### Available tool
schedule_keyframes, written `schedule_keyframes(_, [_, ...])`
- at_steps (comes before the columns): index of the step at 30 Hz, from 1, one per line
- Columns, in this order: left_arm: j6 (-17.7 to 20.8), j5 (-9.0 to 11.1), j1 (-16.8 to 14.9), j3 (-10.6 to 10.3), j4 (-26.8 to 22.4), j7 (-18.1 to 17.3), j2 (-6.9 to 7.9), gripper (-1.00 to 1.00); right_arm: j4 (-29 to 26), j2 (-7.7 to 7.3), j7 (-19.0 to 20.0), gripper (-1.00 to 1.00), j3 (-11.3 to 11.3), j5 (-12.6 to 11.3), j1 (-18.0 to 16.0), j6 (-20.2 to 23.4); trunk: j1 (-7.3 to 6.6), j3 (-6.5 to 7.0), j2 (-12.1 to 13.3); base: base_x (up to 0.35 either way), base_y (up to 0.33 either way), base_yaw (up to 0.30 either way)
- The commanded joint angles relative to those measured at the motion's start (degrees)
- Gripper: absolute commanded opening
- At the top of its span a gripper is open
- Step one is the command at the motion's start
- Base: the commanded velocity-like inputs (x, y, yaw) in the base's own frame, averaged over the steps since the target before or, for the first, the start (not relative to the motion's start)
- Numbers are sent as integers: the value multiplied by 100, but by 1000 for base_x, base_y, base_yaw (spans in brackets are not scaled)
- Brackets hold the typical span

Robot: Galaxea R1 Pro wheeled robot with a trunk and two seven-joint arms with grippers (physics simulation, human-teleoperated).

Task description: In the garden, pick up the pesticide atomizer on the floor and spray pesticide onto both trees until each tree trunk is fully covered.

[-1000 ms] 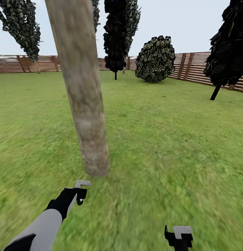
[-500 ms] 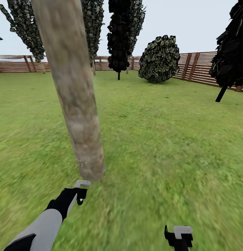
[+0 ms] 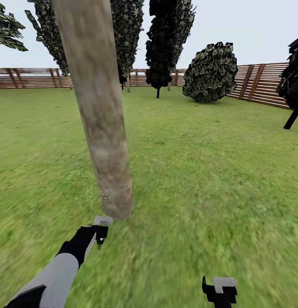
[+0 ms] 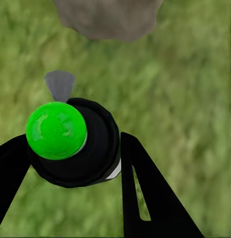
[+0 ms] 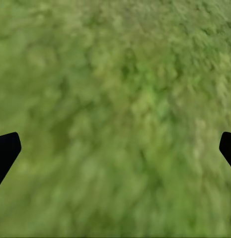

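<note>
Head view: trunk (image 3: 107, 149) base just beyond left end effector (image 3: 99, 233), at 12 o'clock, leaning. Clamped on atomizer (image 4: 78, 144); right end effector (image 3: 220, 291) agape, empty.

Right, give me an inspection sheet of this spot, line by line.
Surface: green lawn.
Job's things: mottled grey-brown tree trunk, leaning, with whitish specks near its base; black cylindrical atomizer, its top green.
Clutter: nothing seen.
Grippers: left gripper shut on the atomizer, just short of the trunk's base; right gripper open over grass.
Cables: nothing seen.
Surroundings: brown slat fence, dark columnar trees, round bush.
</note>
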Motion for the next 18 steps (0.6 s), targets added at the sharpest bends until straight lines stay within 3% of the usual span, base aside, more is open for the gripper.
schedule_keyframes(1, [13,-13,-29,-8,-62,-15,-54,-100,-1,-1,-1,100,1,1,0,0,0,0,0,0,-2,19])
schedule_keyframes(5, [48,-18,-284,-38,-152,-60,-283,-100,-3,-1,-2,100,0,7,0,0,0,0,0,0,0,5])
schedule_keyframes(7, [60,-21,-418,-43,-161,-85,-277,-100,-5,-1,-2,100,-3,6,0,1,0,0,0,0,0,0])
schedule_keyframes(8, [69,-19,-473,-28,-165,-95,-226,-100,-2,-1,-2,100,-6,7,0,5,0,0,0,0,0,0])
schedule_keyframes(11, [76,-14,-520,-20,-269,-123,178,-100,1,-1,-2,100,-2,1,0,4,0,0,0,0,0,0])
schedule_keyframes(13, [77,-15,-501,-38,-279,-125,177,-100,-3,-1,-2,100,0,0,0,4,0,0,0,0,0,0])
schedule_keyframes(14, [75,-25,-497,-48,-280,-126,17,-100,-6,-1,-2,100,0,-1,0,2,0,0,0,0,0,0])
schedule_keyframes(15, [74,-41,-524,-87,-286,-126,-243,-100,-7,-1,-2,100,-5,-1,0,4,0,0,0,0,0,107])
schedule_keyframes(18, [90,-41,-593,-240,-290,-129,-382,-100,-7,-1,-2,100,-10,-1,0,4,0,0,0,0,0,222])
